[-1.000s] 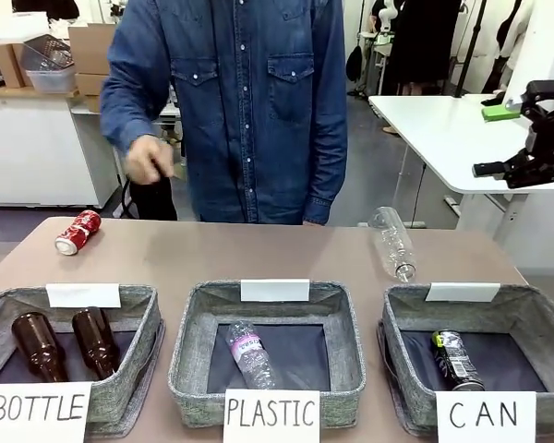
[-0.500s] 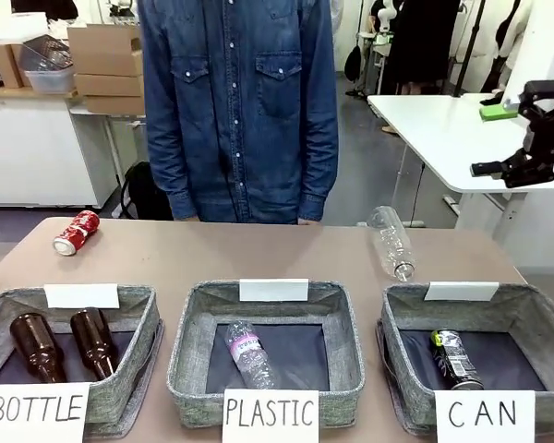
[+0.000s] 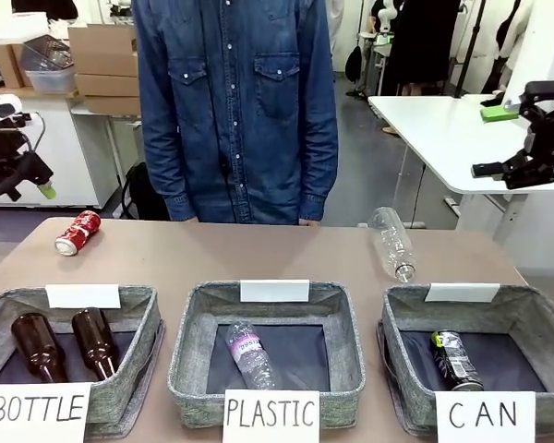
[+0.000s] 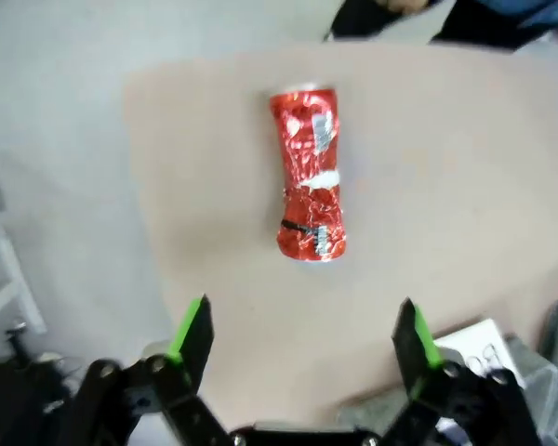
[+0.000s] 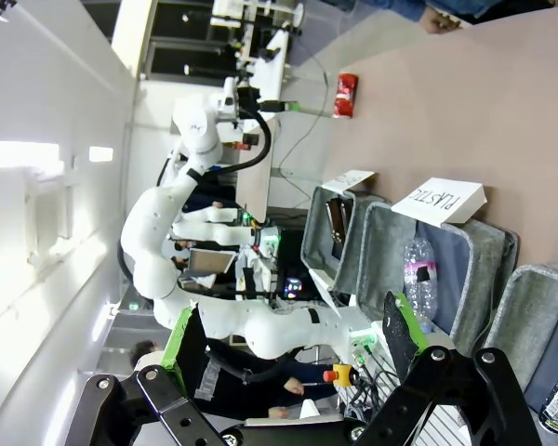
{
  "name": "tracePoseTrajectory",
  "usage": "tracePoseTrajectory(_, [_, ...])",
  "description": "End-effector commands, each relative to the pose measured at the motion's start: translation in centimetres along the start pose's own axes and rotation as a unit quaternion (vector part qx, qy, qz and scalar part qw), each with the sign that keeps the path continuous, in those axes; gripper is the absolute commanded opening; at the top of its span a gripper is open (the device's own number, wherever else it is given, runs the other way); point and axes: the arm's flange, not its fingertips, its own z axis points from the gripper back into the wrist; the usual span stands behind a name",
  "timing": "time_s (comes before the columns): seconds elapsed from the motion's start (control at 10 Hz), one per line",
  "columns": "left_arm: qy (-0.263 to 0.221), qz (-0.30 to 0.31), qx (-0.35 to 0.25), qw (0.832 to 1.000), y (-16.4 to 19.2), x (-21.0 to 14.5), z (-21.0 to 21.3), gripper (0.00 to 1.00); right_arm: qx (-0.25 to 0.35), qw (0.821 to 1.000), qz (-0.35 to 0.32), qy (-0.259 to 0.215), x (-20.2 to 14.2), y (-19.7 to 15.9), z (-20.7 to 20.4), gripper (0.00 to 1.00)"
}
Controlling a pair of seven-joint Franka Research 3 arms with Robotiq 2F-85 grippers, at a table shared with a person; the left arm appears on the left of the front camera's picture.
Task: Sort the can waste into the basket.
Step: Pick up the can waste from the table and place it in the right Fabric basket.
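At ten o'clock on the table (image 3: 258,254), the red can (image 3: 78,232) is lying on its side near the far left edge. It is sitting well apart from the CAN basket (image 3: 535,306) at four o'clock, where the black can (image 3: 456,360) is resting inside. Above the red can, the left gripper (image 4: 302,325) is hovering with its fingers spread wide and nothing between them. The right gripper (image 3: 492,140) is hanging high at two o'clock, likewise wide and empty. A finger coming down off-centre is risking rolling the crumpled can over that nearby edge.
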Motion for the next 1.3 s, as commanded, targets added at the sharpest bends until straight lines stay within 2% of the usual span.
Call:
tracePoseTrajectory(0.0, [-0.013, -0.071, -0.001, 0.997, 0.4, -1.0, 1.7, 1.00, 0.001, 1.000, 0.010, 0.003, 0.1, 0.0, 0.2, 1.00])
tracePoseTrajectory(0.1, [-0.013, -0.071, -0.001, 0.997, 0.4, -1.0, 1.7, 1.00, 0.001, 1.000, 0.010, 0.003, 0.1, 0.0, 0.2, 1.00])
tracePoseTrajectory(0.2, [-0.003, -0.020, 0.001, 1.000, 0.1, -0.1, 0.5, 1.00, 0.001, 1.000, 0.010, 0.003, 0.1, 0.0, 0.2, 1.00])
tracePoseTrajectory(0.3, [0.002, -0.022, -0.001, 1.000, 0.5, 1.7, -1.5, 1.00, 0.001, 1.000, 0.010, 0.003, 0.1, 0.0, 0.2, 1.00])
tracePoseTrajectory(0.5, [0.000, -0.068, -0.044, 0.997, 0.4, 3.7, -4.5, 1.00, 0.001, 1.000, 0.010, 0.003, 0.1, 0.0, 0.2, 1.00])
tracePoseTrajectory(0.7, [0.015, -0.065, -0.056, 0.996, 0.2, 4.8, -6.9, 1.00, 0.001, 1.000, 0.010, 0.003, 0.1, 0.0, 0.2, 1.00])
tracePoseTrajectory(0.9, [0.036, -0.047, -0.044, 0.997, 0.3, 5.9, -9.5, 1.00, 0.001, 1.000, 0.010, 0.003, 0.1, 0.0, 0.2, 1.00])
tracePoseTrajectory(1.2, [0.059, -0.046, -0.041, 0.996, 0.7, 6.5, -11.6, 1.00, 0.001, 1.000, 0.010, 0.003, 0.1, 0.0, 0.2, 1.00])
